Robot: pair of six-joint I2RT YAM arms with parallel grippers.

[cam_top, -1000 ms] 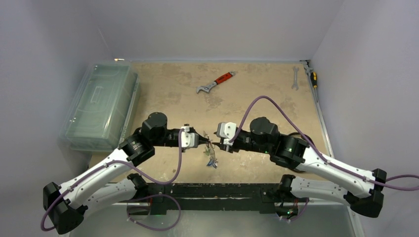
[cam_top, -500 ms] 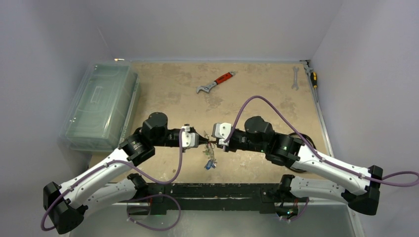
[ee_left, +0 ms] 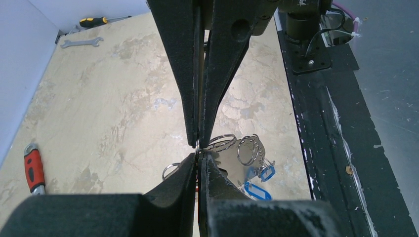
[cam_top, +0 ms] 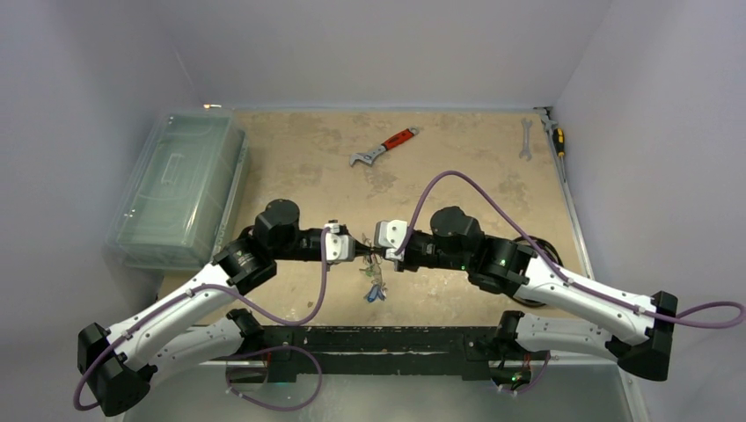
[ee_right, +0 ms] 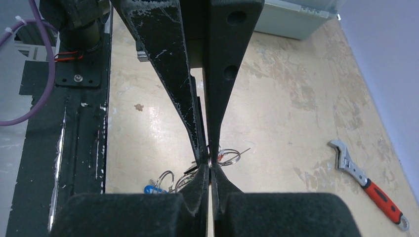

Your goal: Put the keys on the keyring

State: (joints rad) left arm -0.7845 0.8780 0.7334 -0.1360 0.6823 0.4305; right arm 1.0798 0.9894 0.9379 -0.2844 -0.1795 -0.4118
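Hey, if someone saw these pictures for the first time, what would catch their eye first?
The two arms meeting tip to tip over the middle of the table: the left tool and right tool both pinch shut on the keyring, with keys and blue tags bunched just below. Next, the red-handled wrench lying farther back.

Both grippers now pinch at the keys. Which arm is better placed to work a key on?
Right, probably. The left gripper has stayed shut on the keyring, keys beneath, so it anchors; the right gripper closed only just now and can let go freely.
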